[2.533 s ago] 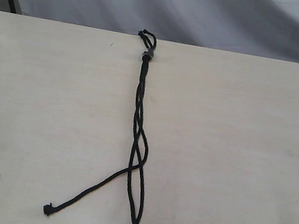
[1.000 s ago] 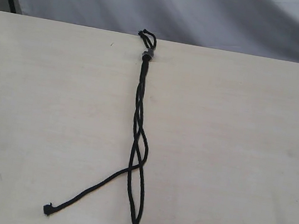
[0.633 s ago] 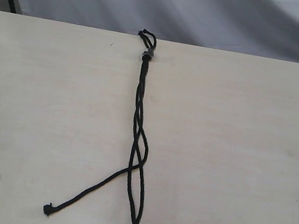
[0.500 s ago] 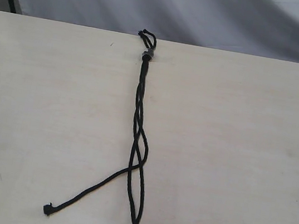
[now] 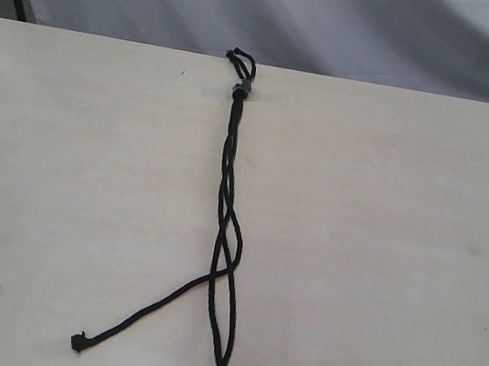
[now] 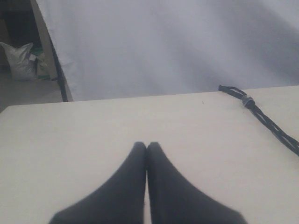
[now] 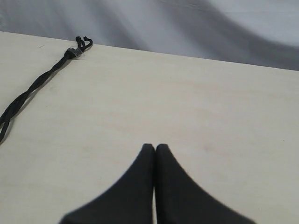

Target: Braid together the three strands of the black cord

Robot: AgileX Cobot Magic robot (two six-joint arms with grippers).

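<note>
**Pale table [image 5: 380,259] with a loosely twisted black cord [image 5: 228,158]; both grippers clenched on nothing**

Light tabletop fills most of the exterior view, its far edge meeting a grey cloth backdrop [image 5: 342,23]. The left gripper [image 6: 146,148] is over bare tabletop, its two dark jaws pressed together with nothing between them, well apart from the cord. The right gripper [image 7: 154,148] is likewise clenched and empty, also well apart from the cord.

The cord lies flat down the middle of the table, running from the far edge toward the near one. Its three strands [image 5: 228,245] are twisted together along the far half, then loosen. One strand swings out to the left and ends in a knotted tip [image 5: 76,342]. The other two run on and cross at the bottom edge of the view. A small grey band [image 5: 242,91] binds the far end, with little loops [image 5: 239,56] just beyond it.
</note>
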